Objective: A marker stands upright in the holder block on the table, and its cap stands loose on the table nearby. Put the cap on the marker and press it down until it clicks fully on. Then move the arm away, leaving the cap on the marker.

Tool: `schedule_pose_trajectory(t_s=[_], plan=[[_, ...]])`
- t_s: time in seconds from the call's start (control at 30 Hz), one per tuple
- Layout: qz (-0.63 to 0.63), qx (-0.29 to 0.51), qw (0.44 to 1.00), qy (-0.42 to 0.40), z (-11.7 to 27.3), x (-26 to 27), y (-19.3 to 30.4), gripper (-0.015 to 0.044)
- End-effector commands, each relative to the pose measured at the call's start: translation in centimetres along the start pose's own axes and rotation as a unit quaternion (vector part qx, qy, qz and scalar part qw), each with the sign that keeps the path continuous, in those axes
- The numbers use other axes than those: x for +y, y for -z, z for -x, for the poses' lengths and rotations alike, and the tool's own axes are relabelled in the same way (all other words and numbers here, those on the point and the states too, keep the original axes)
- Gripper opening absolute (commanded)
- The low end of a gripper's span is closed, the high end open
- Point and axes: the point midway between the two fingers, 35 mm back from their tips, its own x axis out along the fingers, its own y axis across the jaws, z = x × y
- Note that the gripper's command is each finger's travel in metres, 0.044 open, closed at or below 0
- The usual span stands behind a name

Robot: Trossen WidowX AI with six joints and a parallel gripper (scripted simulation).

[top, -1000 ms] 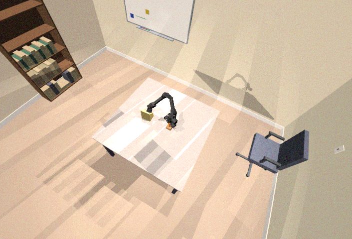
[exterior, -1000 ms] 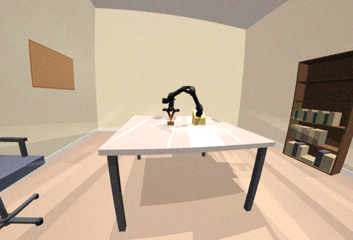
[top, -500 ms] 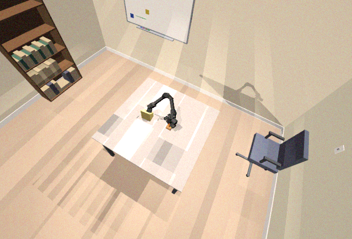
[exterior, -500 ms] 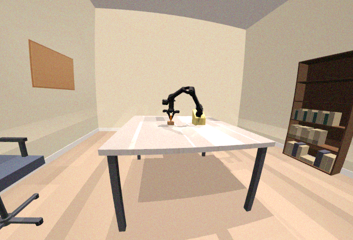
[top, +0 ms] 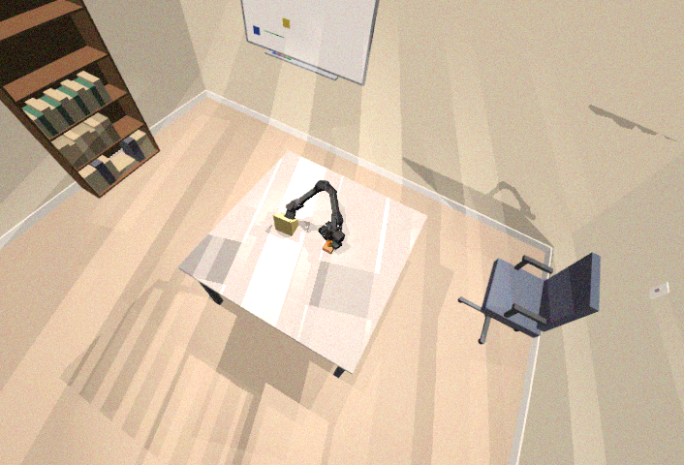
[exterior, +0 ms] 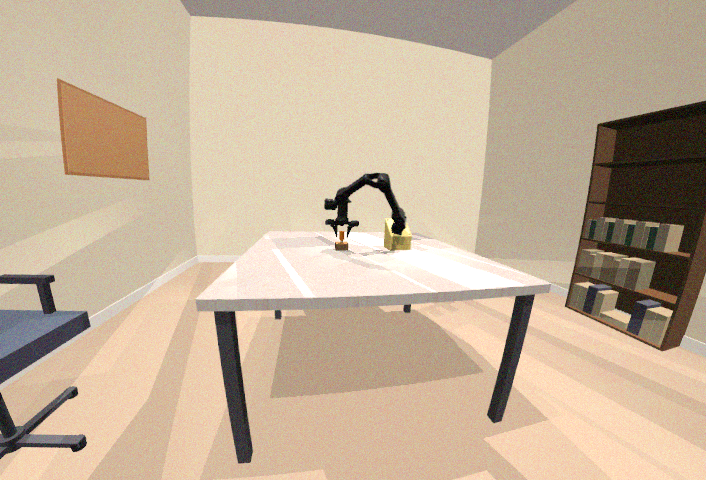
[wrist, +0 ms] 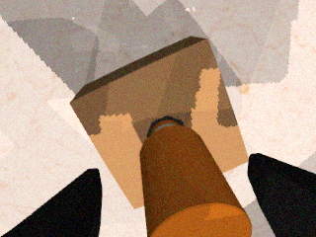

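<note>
The holder block (top: 327,249) (exterior: 341,246) (wrist: 158,94) sits on the table with the marker upright in it. The orange cap (exterior: 341,233) (wrist: 193,173) stands upright over the marker, its round closed end toward the wrist camera. Only a narrow dark and grey band shows beyond the cap's far end in the wrist view, and the cap hides most of the marker there. Whether it is fully seated cannot be told. My gripper (exterior: 342,235) (wrist: 176,172) is open, with one finger on each side of the cap and a visible gap to both.
A yellow block (top: 285,224) (exterior: 397,242) stands by the arm's base on the table (top: 277,285) (exterior: 365,277). A chair (top: 518,291) (exterior: 19,333) is off one side of the table, and a bookshelf (top: 99,189) (exterior: 671,249) stands farther off on the other.
</note>
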Motion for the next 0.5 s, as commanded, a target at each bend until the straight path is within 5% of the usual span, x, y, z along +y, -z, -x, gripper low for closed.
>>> schedule_pose_trajectory(t_s=[0.0, 0.07, 0.3, 0.47], plan=[[0.0, 0.0, 1.0, 0.0, 0.0, 0.0, 0.0, 0.0394], [0.0, 0.0, 1.0, 0.0, 0.0, 0.0, 0.0, 0.044], [0.0, 0.002, 1.0, 0.0, 7.2, -0.1, 0.1, 0.044], [-0.008, 0.002, 1.0, 0.0, 7.5, 0.0, 0.1, 0.0414]])
